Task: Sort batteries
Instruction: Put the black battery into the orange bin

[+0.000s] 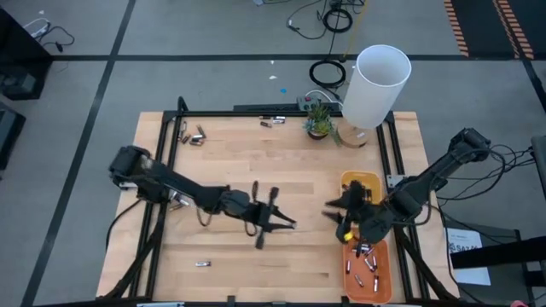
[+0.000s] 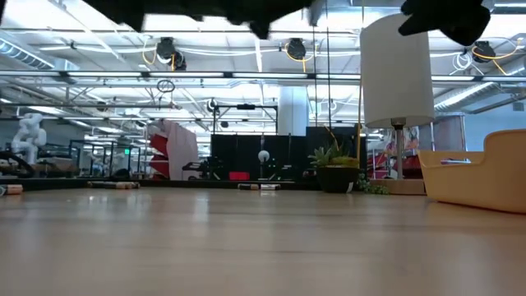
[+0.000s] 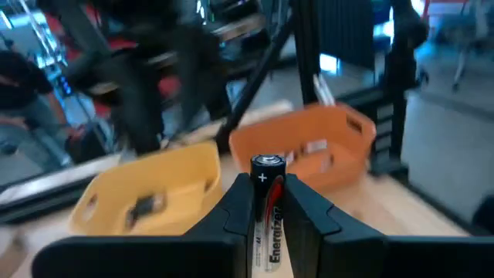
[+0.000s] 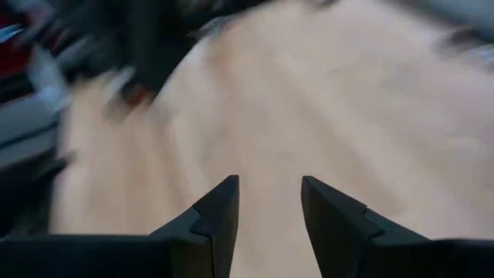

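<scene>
Wooden table (image 1: 256, 170) fills the high view, and above its middle the left gripper (image 3: 266, 212) pinches one battery (image 3: 267, 212) upright between its fingers. Loose batteries (image 1: 198, 136) lie near the table's far-left corner, and more sit in the orange tray (image 1: 382, 277). Beside the yellow tray (image 1: 358, 181), the right gripper (image 4: 268, 205) hovers, fingers spread, holding nothing.
</scene>
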Robot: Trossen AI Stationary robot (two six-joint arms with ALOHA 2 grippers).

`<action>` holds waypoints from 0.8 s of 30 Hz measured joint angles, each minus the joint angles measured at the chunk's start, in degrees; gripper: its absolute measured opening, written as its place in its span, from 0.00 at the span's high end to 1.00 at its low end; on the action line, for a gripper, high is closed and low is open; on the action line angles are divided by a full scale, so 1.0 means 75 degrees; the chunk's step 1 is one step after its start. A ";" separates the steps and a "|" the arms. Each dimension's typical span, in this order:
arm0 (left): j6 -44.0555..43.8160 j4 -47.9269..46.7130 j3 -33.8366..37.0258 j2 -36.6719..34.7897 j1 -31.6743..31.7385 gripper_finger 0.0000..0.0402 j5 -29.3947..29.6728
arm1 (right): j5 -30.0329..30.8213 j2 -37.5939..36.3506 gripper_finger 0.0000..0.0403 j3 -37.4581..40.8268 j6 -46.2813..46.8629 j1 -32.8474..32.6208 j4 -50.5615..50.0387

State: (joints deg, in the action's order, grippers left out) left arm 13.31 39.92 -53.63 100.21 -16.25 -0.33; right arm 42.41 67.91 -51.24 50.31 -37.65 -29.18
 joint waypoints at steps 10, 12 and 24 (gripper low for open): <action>-0.0334 0.0259 -0.3808 0.3553 -0.0204 0.88 -0.0397 | 0.1912 -0.0482 0.67 0.0002 0.0984 -0.0489 -0.0590; -0.0333 -0.0041 -0.4724 0.4163 -0.0201 0.88 -0.0480 | 0.1904 -0.0479 0.67 0.0003 0.1005 -0.0619 -0.0593; -0.0398 -0.2730 -1.0013 0.7216 -0.0201 0.88 -0.1135 | 0.1922 -0.0476 0.67 0.0002 0.0976 -0.1045 -0.0931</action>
State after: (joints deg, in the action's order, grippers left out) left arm 10.33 19.45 -128.72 154.33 -17.76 -8.84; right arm 56.83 64.34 -51.22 57.63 -45.49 -36.16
